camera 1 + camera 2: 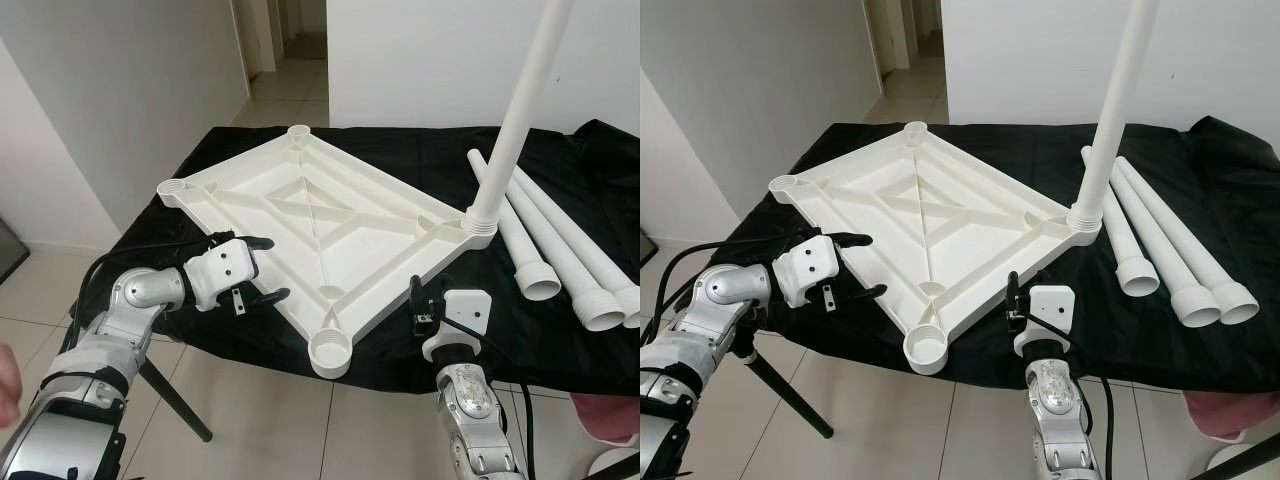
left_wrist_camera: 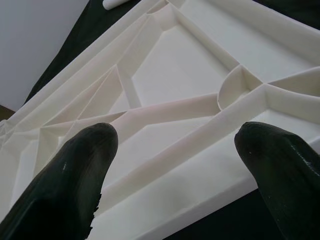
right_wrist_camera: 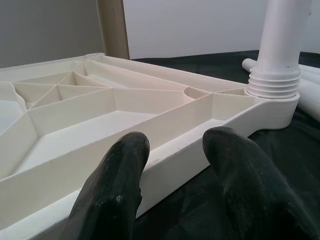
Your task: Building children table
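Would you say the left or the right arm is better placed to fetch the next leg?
Probably the right: the loose legs lie on the robot's right, nearer the right gripper. The left gripper, open, sits across the tabletop at its left edge.

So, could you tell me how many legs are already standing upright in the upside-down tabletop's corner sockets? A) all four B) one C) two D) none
B: a single leg stands upright in the right corner socket of the tabletop, while three loose legs lie on the black cloth beside it and the other corner sockets, like the near one, are open.
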### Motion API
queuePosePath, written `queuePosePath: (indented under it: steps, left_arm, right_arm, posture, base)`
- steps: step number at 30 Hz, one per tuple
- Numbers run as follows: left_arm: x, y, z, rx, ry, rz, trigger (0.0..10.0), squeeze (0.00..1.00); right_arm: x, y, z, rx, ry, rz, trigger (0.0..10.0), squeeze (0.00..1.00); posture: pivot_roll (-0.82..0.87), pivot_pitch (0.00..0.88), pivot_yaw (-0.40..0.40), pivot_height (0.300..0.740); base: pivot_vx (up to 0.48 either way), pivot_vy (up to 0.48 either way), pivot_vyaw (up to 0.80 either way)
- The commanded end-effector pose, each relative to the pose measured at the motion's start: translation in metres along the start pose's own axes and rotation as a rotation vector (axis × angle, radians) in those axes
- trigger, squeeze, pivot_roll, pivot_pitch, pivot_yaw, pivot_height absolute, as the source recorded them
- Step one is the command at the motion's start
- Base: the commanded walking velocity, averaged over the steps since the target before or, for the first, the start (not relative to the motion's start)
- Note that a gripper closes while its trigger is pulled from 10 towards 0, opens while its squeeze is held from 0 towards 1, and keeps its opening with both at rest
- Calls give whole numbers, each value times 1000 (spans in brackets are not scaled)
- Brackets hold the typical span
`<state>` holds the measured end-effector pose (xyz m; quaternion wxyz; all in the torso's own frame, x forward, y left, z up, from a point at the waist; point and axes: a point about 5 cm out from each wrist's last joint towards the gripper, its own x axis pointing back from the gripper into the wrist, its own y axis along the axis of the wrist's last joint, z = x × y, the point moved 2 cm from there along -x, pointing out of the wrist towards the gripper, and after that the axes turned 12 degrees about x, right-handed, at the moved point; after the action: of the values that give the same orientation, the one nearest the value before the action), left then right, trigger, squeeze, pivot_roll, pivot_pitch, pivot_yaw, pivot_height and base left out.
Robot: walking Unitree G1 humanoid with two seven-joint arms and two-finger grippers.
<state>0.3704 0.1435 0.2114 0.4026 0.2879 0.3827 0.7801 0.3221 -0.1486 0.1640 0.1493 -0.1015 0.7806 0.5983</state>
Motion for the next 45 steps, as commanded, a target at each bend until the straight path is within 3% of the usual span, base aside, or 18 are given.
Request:
queuePosePath:
  steps: [1, 4, 11, 16, 27, 45]
  left_arm:
    - [4, -4, 7, 33, 68, 1, 10000, 0]
    - [5, -4, 10, 38, 80, 3, 10000, 0]
    - [5, 0, 23, 192, 131, -52, 10000, 0]
    - [7, -5, 19, 151, 103, -7, 10000, 0]
    - [11, 0, 29, 158, 134, -9, 10000, 0]
    - [8, 0, 19, 150, 62, -19, 10000, 0]
  right_arm:
    - [4, -2, 2, -10, 4, 7, 10000, 0]
    - [4, -2, 3, -9, 5, 7, 10000, 0]
    - [5, -4, 2, -14, -5, 13, 10000, 0]
    - [4, -3, 2, -15, -6, 11, 10000, 0]
    - [4, -4, 2, -15, -14, 13, 10000, 0]
    - [5, -5, 2, -18, -18, 18, 10000, 0]
  posture:
    - [41, 138, 121, 740]
    - [41, 139, 122, 740]
    - [41, 137, 128, 740]
    - [43, 138, 131, 740]
    - [54, 142, 135, 740]
    - [65, 149, 136, 740]
  base:
    - [0, 0, 0]
    - [0, 0, 0]
    - [0, 0, 0]
    - [0, 0, 0]
    - [0, 0, 0]
    - [0, 0, 0]
